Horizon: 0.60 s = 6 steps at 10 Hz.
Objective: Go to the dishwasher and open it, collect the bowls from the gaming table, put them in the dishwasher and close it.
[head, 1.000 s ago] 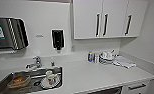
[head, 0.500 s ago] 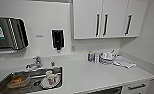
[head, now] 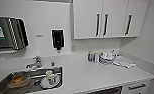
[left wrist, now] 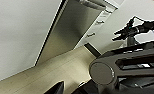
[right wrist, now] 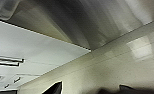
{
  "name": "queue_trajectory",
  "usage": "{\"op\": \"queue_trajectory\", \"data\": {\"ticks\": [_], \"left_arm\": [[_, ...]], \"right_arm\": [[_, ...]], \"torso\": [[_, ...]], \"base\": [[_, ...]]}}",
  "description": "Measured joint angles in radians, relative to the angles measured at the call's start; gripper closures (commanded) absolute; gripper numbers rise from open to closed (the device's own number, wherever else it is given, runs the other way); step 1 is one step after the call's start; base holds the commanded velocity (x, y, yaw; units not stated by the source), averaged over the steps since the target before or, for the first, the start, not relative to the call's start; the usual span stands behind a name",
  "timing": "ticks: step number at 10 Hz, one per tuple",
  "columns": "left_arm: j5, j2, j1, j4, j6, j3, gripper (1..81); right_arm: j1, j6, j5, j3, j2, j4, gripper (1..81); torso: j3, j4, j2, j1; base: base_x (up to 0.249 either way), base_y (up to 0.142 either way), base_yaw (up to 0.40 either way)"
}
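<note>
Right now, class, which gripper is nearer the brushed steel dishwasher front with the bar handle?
Right, probably. The right gripper faces the brushed steel dishwasher front close up; the left gripper sits farther back, across pale floor.

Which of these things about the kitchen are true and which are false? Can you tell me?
1. A mug sits in the sink. True: the mug is there on a plate.
2. The upper cabinets are black. False: white with dark handles.
3. A soap dispenser hangs on the wall. True.
4. The counter holds a green bowl. False: a bottle and stacked dishes.
5. The dishwasher front is steel. True.
</note>
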Motion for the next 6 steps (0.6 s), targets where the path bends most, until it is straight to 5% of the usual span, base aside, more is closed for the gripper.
{"op": "queue_trajectory", "data": {"ticks": [3, 6], "left_arm": [[0.000, -0.005, -0.003, -0.001, 0.000, 0.000, 1.0], [0.000, -0.004, -0.005, -0.003, 0.000, -0.002, 1.0]], "right_arm": [[0.059, 0.000, -0.014, 0.046, -0.038, 0.040, 1.0], [0.163, 0.000, -0.019, 0.139, -0.095, 0.084, 1.0]], "torso": [[-0.078, 0.000, 0.000, 0.000], [-0.097, 0.000, 0.001, 0.001]], "base": [[0.000, 0.000, 0.000], [0.000, 0.000, 0.000]]}}
